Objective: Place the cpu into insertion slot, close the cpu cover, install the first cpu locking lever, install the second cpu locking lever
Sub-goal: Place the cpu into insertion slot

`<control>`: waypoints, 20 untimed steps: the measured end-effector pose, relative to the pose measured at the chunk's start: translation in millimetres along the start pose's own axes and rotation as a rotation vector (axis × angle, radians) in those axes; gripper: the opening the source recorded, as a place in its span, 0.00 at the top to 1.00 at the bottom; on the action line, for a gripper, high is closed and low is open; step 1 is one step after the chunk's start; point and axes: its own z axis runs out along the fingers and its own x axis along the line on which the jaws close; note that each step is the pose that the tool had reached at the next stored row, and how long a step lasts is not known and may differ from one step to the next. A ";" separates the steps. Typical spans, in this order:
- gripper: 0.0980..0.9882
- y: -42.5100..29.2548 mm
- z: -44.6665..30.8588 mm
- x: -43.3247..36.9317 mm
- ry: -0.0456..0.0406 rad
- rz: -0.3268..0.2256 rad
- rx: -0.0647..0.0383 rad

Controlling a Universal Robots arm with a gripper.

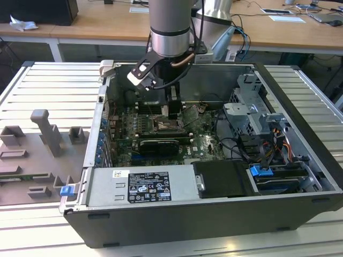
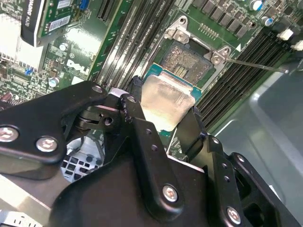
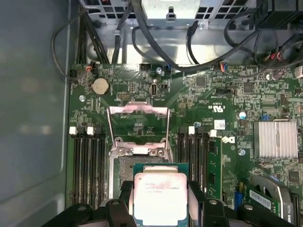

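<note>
A small, pale silver square cpu is pinched by its edges in the black claw and held just above the dark, silver-rimmed square insertion slot. The silver-grey metal cpu cover is seen flipped open beside that slot.

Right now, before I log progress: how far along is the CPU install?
The install is only partly done. The jaws hold the small pale square cpu above the empty dark square insertion slot. The silver metal cpu cover frame stands open; seating, closing and locking remain.
</note>
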 end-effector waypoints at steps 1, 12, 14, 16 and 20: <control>0.50 -0.9 0.5 0.3 0.0001 0.000 0.000; 0.50 -7.0 17.8 5.5 0.0004 0.000 0.000; 0.50 -8.2 20.7 5.6 0.0024 0.000 0.000; 0.50 -8.3 22.0 5.6 0.0042 0.000 0.000; 0.50 -8.6 25.5 7.8 0.0076 0.001 0.001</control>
